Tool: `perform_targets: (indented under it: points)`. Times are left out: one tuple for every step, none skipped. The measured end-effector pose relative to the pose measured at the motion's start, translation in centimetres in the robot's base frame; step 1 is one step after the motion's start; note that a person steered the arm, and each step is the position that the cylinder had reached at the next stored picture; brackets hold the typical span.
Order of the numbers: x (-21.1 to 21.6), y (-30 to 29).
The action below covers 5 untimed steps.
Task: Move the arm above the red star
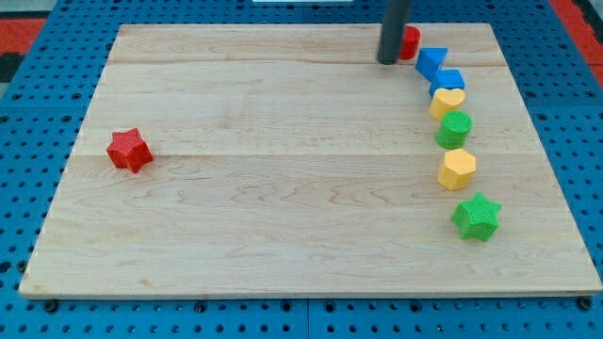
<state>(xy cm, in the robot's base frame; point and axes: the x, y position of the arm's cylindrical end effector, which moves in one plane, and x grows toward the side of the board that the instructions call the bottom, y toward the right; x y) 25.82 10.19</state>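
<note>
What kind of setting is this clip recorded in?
Probably a robotics lab bench, not a home. A bare wooden board lies on a blue perforated base, small coloured blocks such as the red star and green star sit on it, and my tip rests beside a red block.

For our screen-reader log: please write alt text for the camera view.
My tip rests near the board's top edge beside a red block, far from the red star at the view's left. Blue, yellow and green blocks curve down the right side.
</note>
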Motion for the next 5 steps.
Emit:
perform_targets:
  points:
    - [-1.9, 3.2]
    - [-0.8, 5.6]
    - [-0.8, -4.5]
    - [0.5, -17.9]
    - [1.1, -26.9]
